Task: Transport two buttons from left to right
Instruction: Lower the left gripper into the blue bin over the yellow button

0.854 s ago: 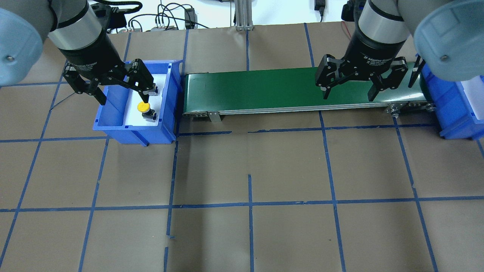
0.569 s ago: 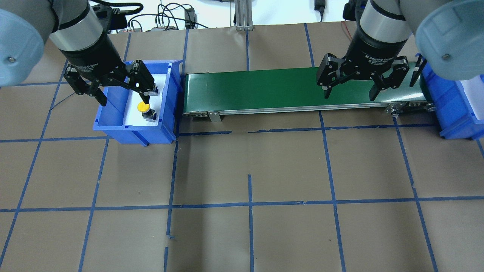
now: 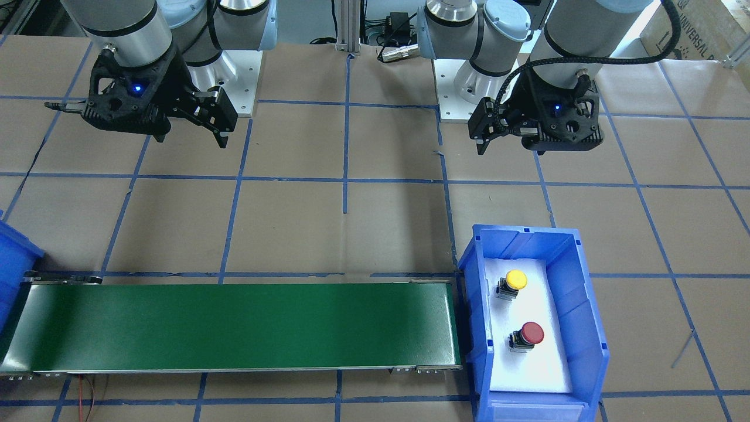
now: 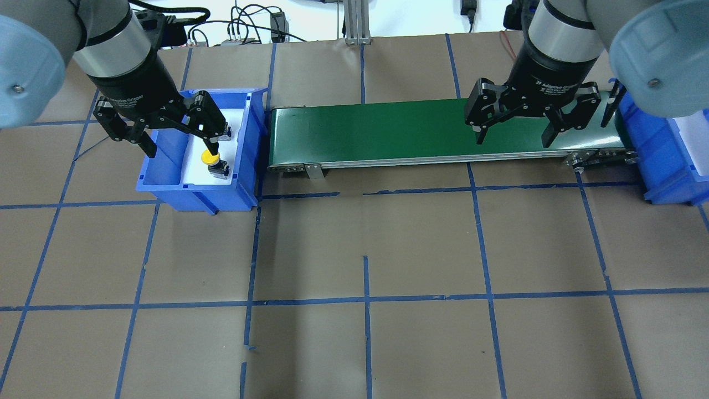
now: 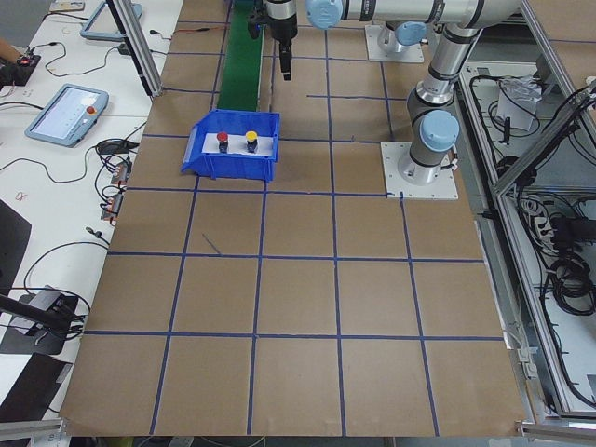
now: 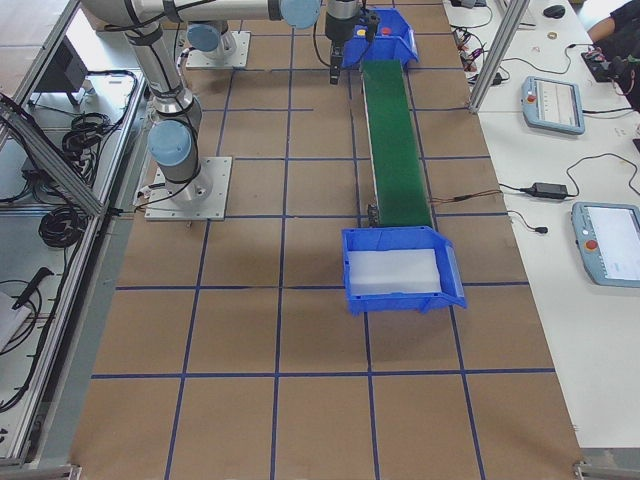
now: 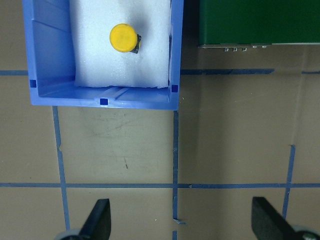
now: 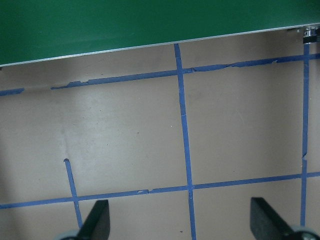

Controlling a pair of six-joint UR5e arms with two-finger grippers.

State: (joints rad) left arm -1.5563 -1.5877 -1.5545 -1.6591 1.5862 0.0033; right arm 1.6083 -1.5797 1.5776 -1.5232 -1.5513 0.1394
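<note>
The two buttons lie on white foam in a blue bin (image 3: pixel 577 281) on my left side. The yellow button (image 3: pixel 511 280) is the one nearer my base, and the red button (image 3: pixel 530 333) lies beyond it. From overhead the yellow button (image 4: pixel 210 158) shows, while a finger of my left gripper (image 4: pixel 181 145) covers the red one. That gripper hangs open and empty, high above the bin's near edge. Its wrist view shows the yellow button (image 7: pixel 123 38) ahead of the fingertips. My right gripper (image 4: pixel 513 139) hangs open and empty over the bare paper on my side of the belt.
A green conveyor belt (image 4: pixel 388 133) runs from the left bin toward a second blue bin (image 4: pixel 664 160) with bare white foam at the right. Cables and a metal post stand at the table's back edge. Brown paper with blue tape lines covers the table.
Both grippers hold still and stay open. The buttons have not moved.
</note>
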